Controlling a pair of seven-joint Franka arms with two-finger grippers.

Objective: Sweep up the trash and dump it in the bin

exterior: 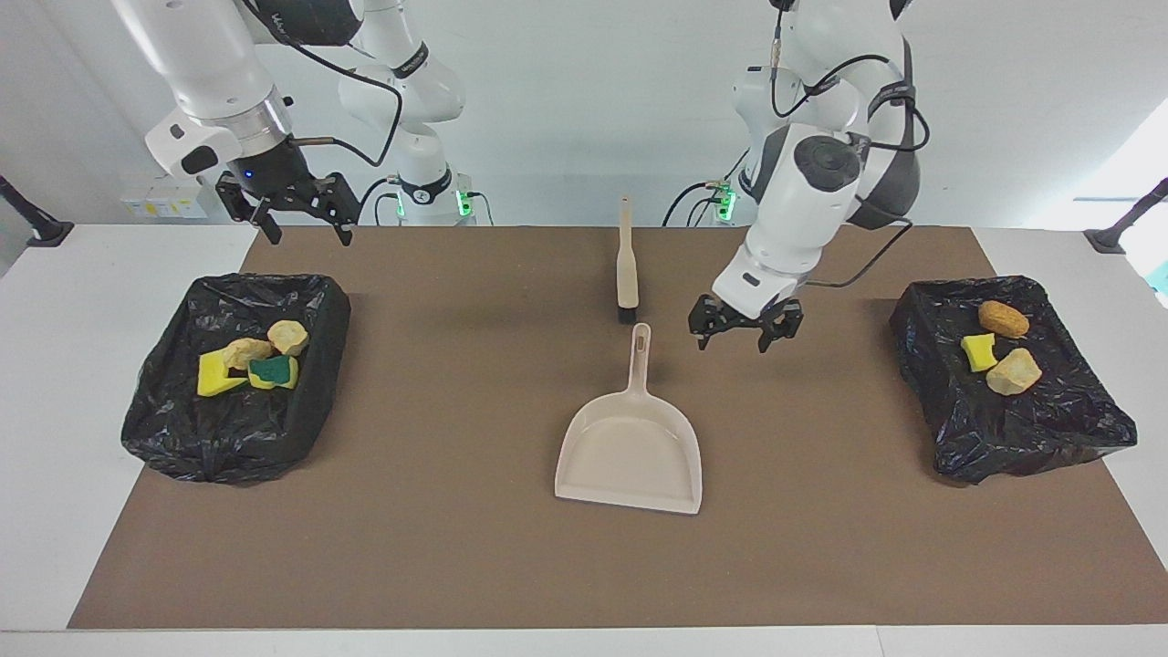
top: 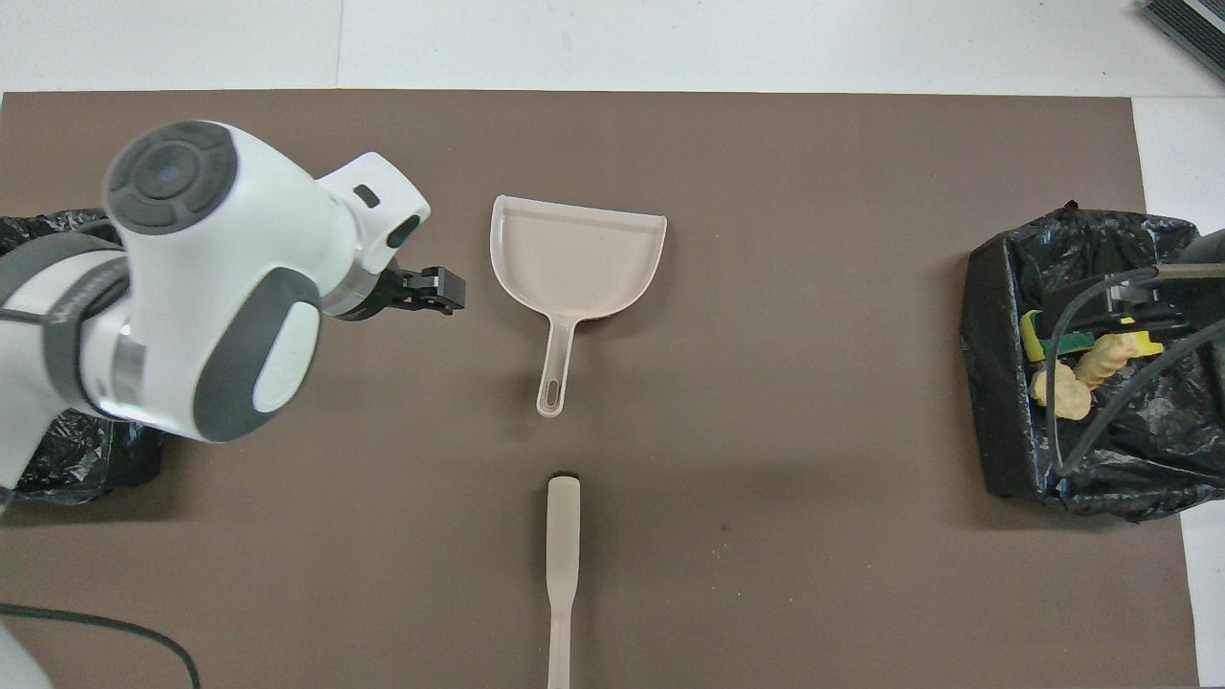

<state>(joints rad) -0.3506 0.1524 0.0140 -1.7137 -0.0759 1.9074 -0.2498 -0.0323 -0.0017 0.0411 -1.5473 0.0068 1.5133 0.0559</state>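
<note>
Left tool (exterior: 745,332): up in the air over the brown mat (exterior: 456,547), between the dustpan handle and the bin at the left arm's end; fingers spread wide, nothing between them.
Right tool (exterior: 301,214): hanging above the bin at the right arm's end, fingers apart and empty; this arm waits.
Dustpan (exterior: 630,447): flat on the mat mid-bench, beige, pan empty, handle pointing toward the robots; no tool touches it.
Brush (exterior: 626,265): lying on the mat just nearer the robots than the dustpan handle, black bristles toward the handle tip, apart from it by a small gap.
Trash, right arm's end (exterior: 251,360): four scraps clustered in the black-lined bin (exterior: 182,438): yellow sponge bits, one green face up, plus two pale foam lumps.
Trash, left arm's end (exterior: 999,347): three scraps in the other black-lined bin (exterior: 1049,429): an orange-brown chunk, a yellow sponge bit, a pale lump.
Bench (exterior: 55,411): white, with the mat on it and a bin at each end.
</note>
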